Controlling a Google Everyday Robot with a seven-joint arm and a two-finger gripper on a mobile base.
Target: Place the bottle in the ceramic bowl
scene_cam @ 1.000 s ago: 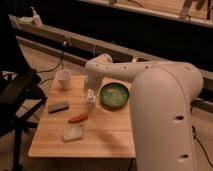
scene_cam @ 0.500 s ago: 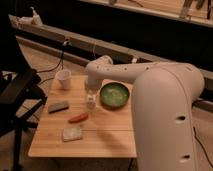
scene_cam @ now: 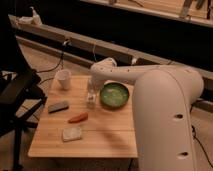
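We see the bottle (scene_cam: 90, 103) as a small pale shape on the bench (scene_cam: 107, 137), just left of the bowl (scene_cam: 115, 95) and outside it. It sits right under the tip of the gripper (scene_cam: 91, 98), and it seems to stand upright, though we cannot be sure. It does not touch the bowl's rim.

The bowl is round and glossy green, with a darker rim. Its paler, mottled inside is all that we can see in it. It rests near the far right part of the bench.

The gripper hangs over the bottle, pointing down, close to the bowl's left edge. It is partly open, but we cannot tell whether it has hold of the bottle.

The arm (scene_cam: 127, 74) comes out of the big white body that fills the right foreground. It runs leftward behind the bowl to a rounded joint, and there it bends down to the gripper.

Further left, at the far left corner of the bench, stands a white cup (scene_cam: 63, 79), well apart from the bottle. We cannot see into it. Nearer to us lie a grey block (scene_cam: 58, 106), an orange piece (scene_cam: 78, 118) and a pale pad (scene_cam: 72, 133), each apart from the others.

A black chair (scene_cam: 15, 95) stands beside the bench on the left. Far behind it, on a ledge, is a pump bottle (scene_cam: 35, 16).
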